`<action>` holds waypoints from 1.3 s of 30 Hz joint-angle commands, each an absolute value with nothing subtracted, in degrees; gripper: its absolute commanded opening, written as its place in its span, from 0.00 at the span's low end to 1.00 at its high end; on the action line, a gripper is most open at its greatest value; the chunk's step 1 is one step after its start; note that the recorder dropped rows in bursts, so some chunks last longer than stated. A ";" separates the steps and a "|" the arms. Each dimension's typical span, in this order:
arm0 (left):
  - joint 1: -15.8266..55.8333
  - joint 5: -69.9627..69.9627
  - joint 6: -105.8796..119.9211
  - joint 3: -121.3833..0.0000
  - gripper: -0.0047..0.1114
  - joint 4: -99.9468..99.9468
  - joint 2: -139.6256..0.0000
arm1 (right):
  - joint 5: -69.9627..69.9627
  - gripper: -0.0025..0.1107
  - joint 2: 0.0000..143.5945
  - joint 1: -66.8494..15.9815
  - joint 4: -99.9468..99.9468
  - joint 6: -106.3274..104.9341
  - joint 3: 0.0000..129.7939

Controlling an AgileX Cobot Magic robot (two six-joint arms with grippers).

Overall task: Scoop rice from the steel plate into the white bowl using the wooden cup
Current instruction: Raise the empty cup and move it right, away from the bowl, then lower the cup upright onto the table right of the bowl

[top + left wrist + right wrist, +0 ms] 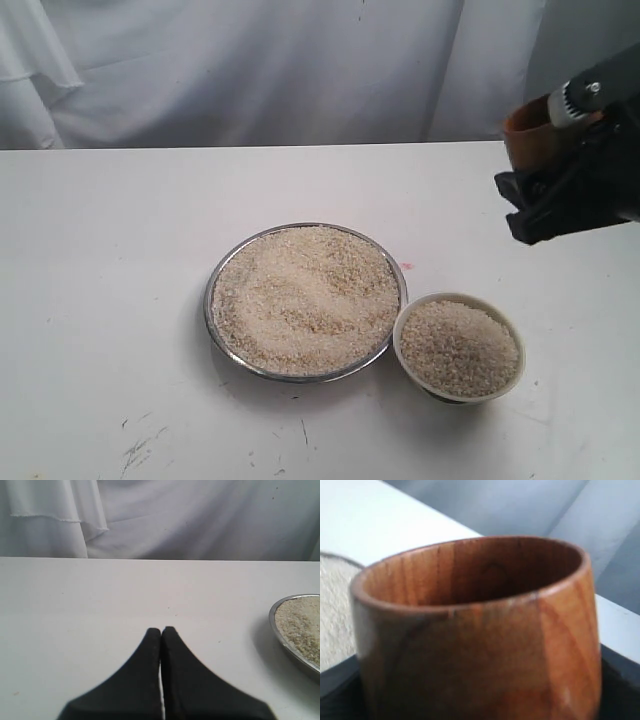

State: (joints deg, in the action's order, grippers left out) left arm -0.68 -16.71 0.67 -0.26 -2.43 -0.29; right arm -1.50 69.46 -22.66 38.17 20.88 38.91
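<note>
The steel plate (214, 300) sits mid-table, heaped with rice (305, 297); its rim (272, 622) also shows in the left wrist view. Touching its right side, the white bowl (404, 357) is full of rice (460, 348). High at the far right, my right gripper (540, 190) is shut on the wooden cup (527, 135), held in the air above and behind the bowl. The cup (475, 630) fills the right wrist view, its dark inside showing no grains. My left gripper (161, 630) is shut and empty, high over bare table left of the plate.
A white cloth backdrop (250, 70) hangs behind the white table (100, 250). Small dark scuffs (140, 450) mark the table's front left. A tiny pink speck (407, 266) lies just right of the plate.
</note>
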 commanded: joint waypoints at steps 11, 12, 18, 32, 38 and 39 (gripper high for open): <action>-0.60 -16.34 0.49 0.00 0.04 -2.48 0.00 | 32.97 0.02 71.97 -12.88 13.52 1.02 27.01; -0.60 -16.34 0.49 0.00 0.04 -2.48 0.00 | 33.48 0.02 72.63 -12.55 13.52 0.90 27.01; -0.60 -16.34 0.49 0.00 0.04 -2.48 0.00 | 39.49 0.02 77.94 -11.07 13.43 0.81 27.49; -0.60 -16.34 0.49 0.00 0.04 -2.48 0.00 | 48.66 0.02 94.46 -10.71 11.08 -2.63 36.55; -0.60 -16.34 0.49 0.00 0.04 -2.48 0.00 | 51.21 0.02 102.67 -7.12 11.63 -3.05 41.45; -0.60 -16.34 0.49 0.00 0.04 -2.48 0.00 | 51.21 0.02 104.09 -6.22 12.17 -2.67 42.22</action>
